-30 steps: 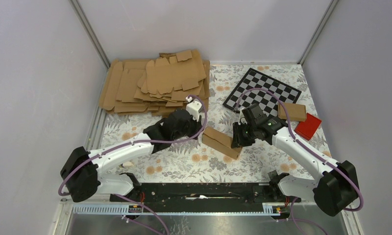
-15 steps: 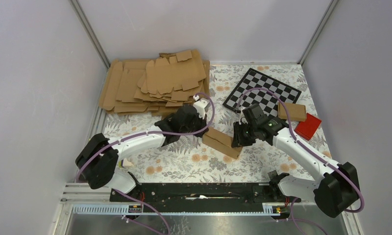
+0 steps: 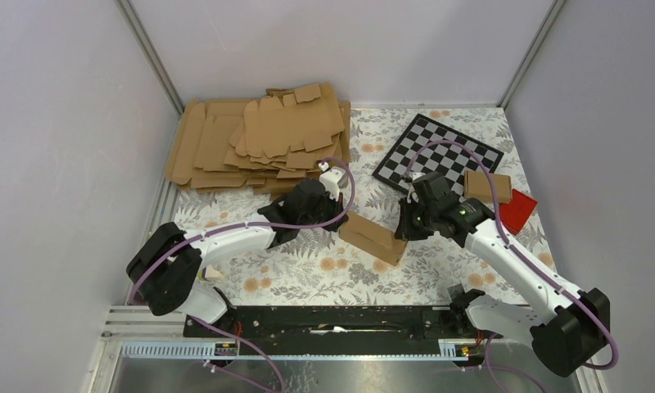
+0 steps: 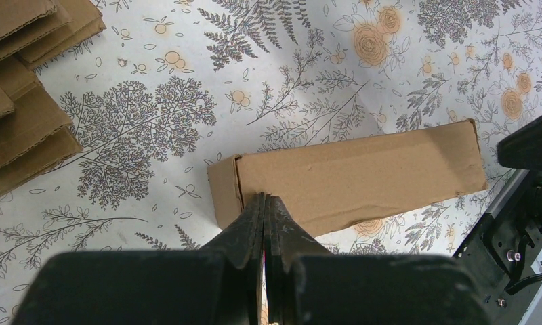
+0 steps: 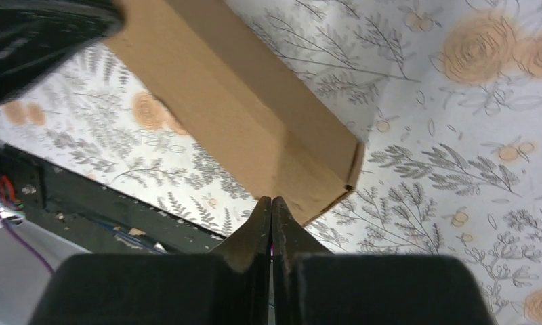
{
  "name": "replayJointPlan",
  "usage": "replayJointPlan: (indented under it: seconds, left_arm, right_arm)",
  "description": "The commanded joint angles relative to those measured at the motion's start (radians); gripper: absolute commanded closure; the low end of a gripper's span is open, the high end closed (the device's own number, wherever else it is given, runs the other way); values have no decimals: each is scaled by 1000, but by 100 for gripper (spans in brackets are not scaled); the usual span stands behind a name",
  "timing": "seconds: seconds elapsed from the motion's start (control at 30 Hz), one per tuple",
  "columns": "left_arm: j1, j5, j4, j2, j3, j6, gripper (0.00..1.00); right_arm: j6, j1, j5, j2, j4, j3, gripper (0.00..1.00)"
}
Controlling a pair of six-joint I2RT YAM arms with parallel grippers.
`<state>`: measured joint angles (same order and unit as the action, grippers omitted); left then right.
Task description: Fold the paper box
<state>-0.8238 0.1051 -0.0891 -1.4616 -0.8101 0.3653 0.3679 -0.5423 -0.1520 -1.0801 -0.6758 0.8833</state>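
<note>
"What's closest to us?"

"The two arm bases, side by side at the near edge of the flowered surface (image 3: 308,266). Both arms reach in toward the middle."

"And the paper box?"

"The paper box (image 3: 373,237) lies flat in the middle of the surface, right between the two arms. It's a slim brown carton set at a slant, with its right end a bit nearer to us than its left."

"Is either arm holding it?"

"No. The left fingers (image 4: 263,213) are pressed tight together with nothing between them. Their tips are at the long edge of the box, near its left end. I can't tell whether they actually touch the card."

"And the other side?"

"Much the same. The right fingers (image 5: 267,220) are closed flat against each other and empty. They point at the corner of the box's right end, and again I can't make out any contact."

"What's further back?"

"On the right there's a red block (image 3: 517,211), with a small brown carton (image 3: 488,187) just beside it. That carton overlaps a corner of a black-and-white checkerboard (image 3: 437,153), which lies turned at an angle. In the far left corner sits a thick, untidy stack of cardboard sheets (image 3: 259,143), its near edge close to the box's left end."
</note>
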Motion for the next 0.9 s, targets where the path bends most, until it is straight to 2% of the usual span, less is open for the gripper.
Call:
replayJointPlan:
  seconds: [0.0, 0.27, 0.3, 0.33, 0.5, 0.57, 0.63, 0.73, 0.83, 0.87]
  left_arm:
    - [3, 17, 7, -18, 1, -7, 100]
    - [3, 9, 17, -7, -7, -12, 100]
    - [3, 5, 16, -5, -7, -11, 100]
    - [3, 3, 15, -2, -6, -10, 100]
    - [4, -36, 2, 79, 20, -7, 100]
    - [3, -74, -10, 135, 57, 1, 100]
    - [3, -100, -19, 200, 88, 4, 94]
    - [4, -182, 2, 300, 118, 12, 76]
    - [6, -253, 37, 379, 133, 8, 62]
    - [8, -277, 44, 395, 139, 6, 53]
  right_arm:
    - [45, -3, 96, 2, -28, -65, 100]
    - [72, -4, 147, -25, -3, -91, 100]
    - [58, -4, 137, -23, -3, -82, 97]
    - [38, -4, 121, -19, 0, -67, 89]
    - [-73, -3, -7, 24, 7, 37, 16]
    - [-86, -4, -40, 21, 20, 70, 3]
    - [-110, -4, -100, 1, 42, 88, 0]
    - [-159, -16, -170, -66, 64, 130, 1]
    - [-217, -107, -82, -139, 69, 175, 0]
    - [-241, -140, -31, -163, 70, 184, 0]
